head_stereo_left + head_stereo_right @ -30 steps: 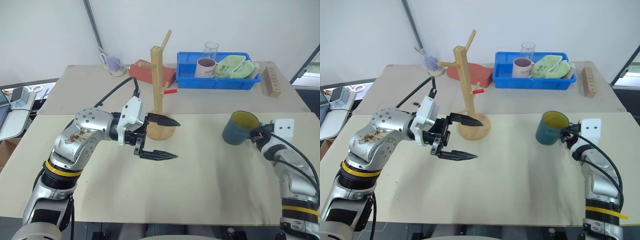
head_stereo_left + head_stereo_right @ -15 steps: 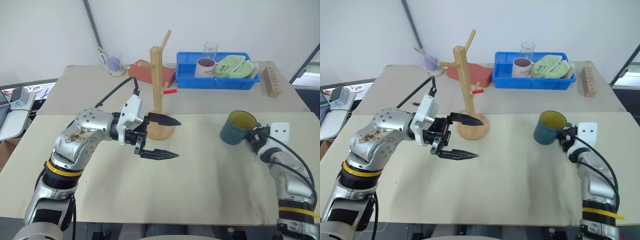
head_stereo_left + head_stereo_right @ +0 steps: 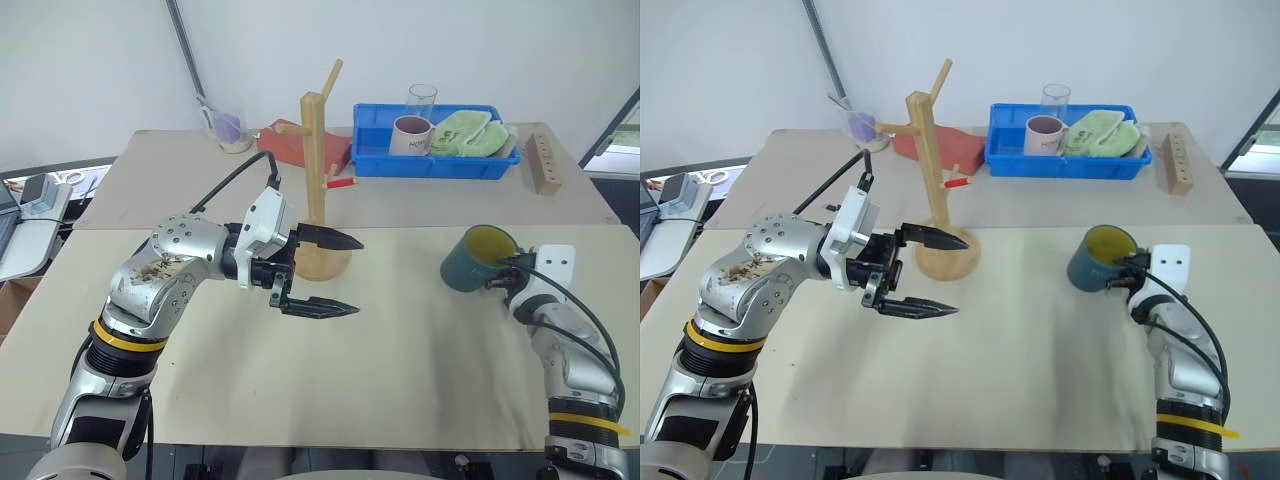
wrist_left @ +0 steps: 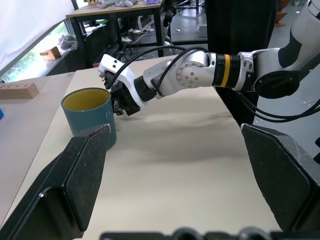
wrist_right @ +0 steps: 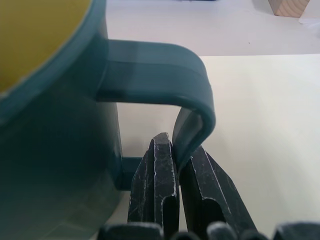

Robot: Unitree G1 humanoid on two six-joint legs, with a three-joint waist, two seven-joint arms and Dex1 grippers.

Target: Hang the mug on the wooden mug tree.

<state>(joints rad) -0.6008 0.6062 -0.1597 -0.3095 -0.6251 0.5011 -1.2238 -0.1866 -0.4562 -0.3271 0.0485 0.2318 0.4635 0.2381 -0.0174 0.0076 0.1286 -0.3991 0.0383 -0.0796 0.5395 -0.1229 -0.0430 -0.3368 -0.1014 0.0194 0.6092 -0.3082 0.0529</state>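
The dark teal mug with its yellow inside stands on the table at the right, tipped slightly. My right gripper is shut on the mug's loop handle, whose thin strap is pinched between the two fingers. The wooden mug tree stands on its round base mid-table, with a red-tipped peg. Just left of the tree's base, my left gripper hovers open and empty, pointing right toward the mug.
A blue bin at the back holds a white-and-mauve mug, a clear glass and a green cloth. A wooden block with holes lies back right. A red object and a plastic cup sit behind the tree.
My right gripper has closed onto the mug's handle, and the mug has nudged slightly left. The left arm has stayed put.
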